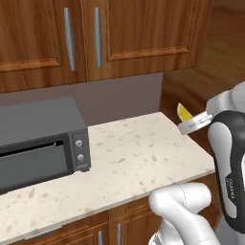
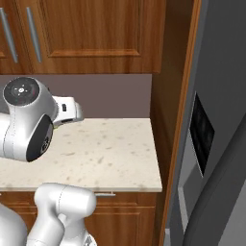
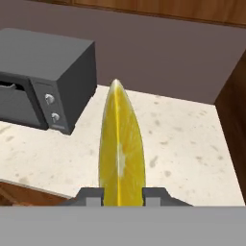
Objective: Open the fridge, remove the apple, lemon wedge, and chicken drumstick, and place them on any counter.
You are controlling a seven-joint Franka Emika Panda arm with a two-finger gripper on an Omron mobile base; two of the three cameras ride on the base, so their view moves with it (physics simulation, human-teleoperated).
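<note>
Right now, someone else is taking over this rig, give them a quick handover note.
Gripper: shut on the lemon wedge, held above the counter near its right end.
Fridge: to the right of the counter; its inside cannot be seen from here.
Toaster oven: on the counter's left part.
Done: wedge is out of the fridge.
Left: set the wedge on the counter. Apple and drumstick are not accounted for, so check on them.

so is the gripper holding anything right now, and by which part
Yes, the gripper is shut on the lemon wedge, pinching its lower end between the two fingertips; the rest of the wedge sticks out above the counter.
</note>
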